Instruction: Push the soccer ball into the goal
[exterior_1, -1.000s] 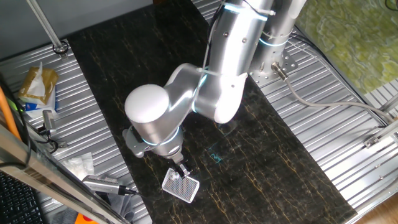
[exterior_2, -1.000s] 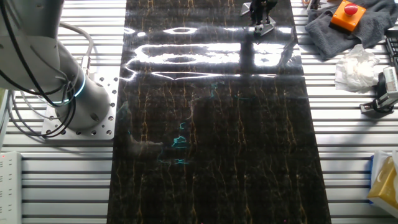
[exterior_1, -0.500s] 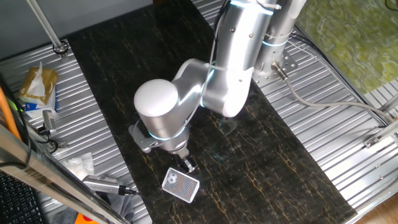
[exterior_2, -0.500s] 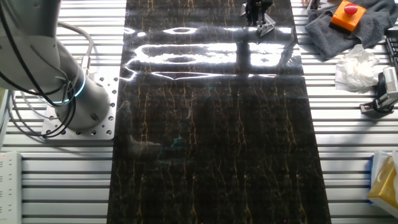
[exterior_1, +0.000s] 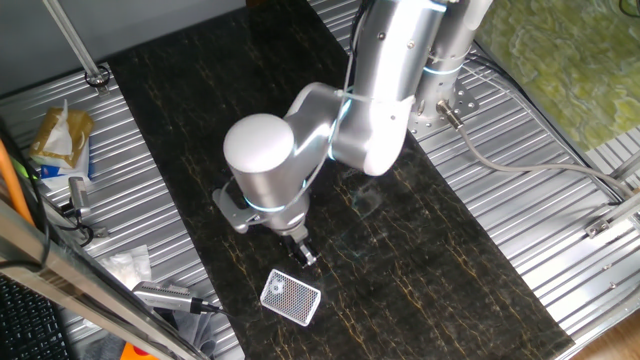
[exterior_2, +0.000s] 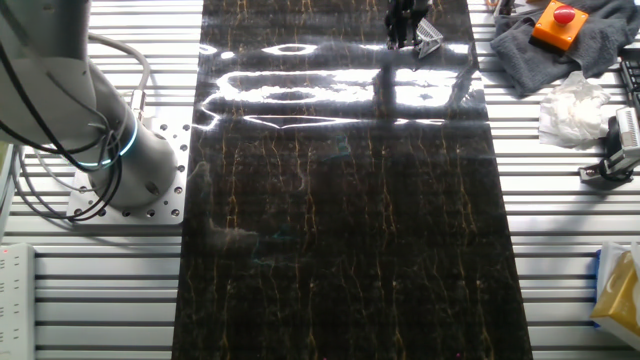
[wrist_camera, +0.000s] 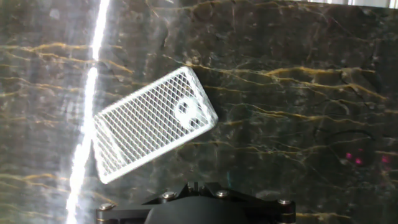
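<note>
End effector (exterior_1: 304, 250) moved off goal (exterior_1: 290, 297) | soccer ball (wrist_camera: 186, 110) inside goal

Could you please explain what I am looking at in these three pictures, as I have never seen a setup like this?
This is a single silver robot arm bolted beside a dark marbled table. Two pictures come from fixed cameras on different sides of the table; the third comes from a camera on the arm's hand, looking down. The arm ends in a small two-finger gripper, which holds nothing; it is shut. Just beyond it lies the goal, a white frame filled with netting. In the hand view, the tiny soccer ball shows within the goal's outline, near one end.
</note>
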